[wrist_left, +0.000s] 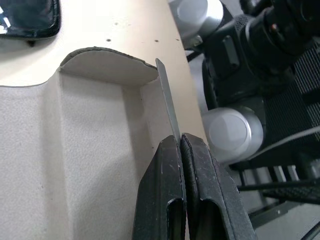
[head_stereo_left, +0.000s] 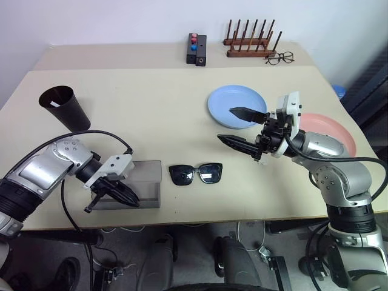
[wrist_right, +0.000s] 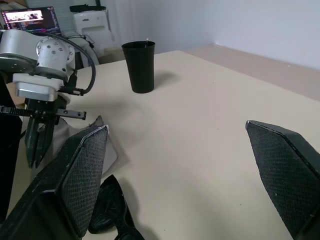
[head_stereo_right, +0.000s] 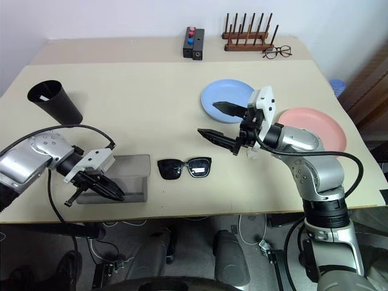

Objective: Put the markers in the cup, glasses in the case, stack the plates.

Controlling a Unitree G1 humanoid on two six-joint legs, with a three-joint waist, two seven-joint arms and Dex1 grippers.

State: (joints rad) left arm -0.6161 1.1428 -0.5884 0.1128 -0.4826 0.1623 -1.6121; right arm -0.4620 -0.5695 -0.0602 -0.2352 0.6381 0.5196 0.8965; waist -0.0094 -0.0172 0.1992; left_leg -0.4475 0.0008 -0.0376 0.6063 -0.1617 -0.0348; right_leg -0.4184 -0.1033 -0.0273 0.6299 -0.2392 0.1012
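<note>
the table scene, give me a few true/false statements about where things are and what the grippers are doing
1. The left gripper is shut on the flap of the case. True.
2. The sunglasses are inside the case. False: they lie on the table beside it.
3. The right gripper is open and empty. True.
4. The pink plate is stacked on the blue plate. False: they lie side by side.
5. The cup lies on its side. False: it stands upright.
</note>
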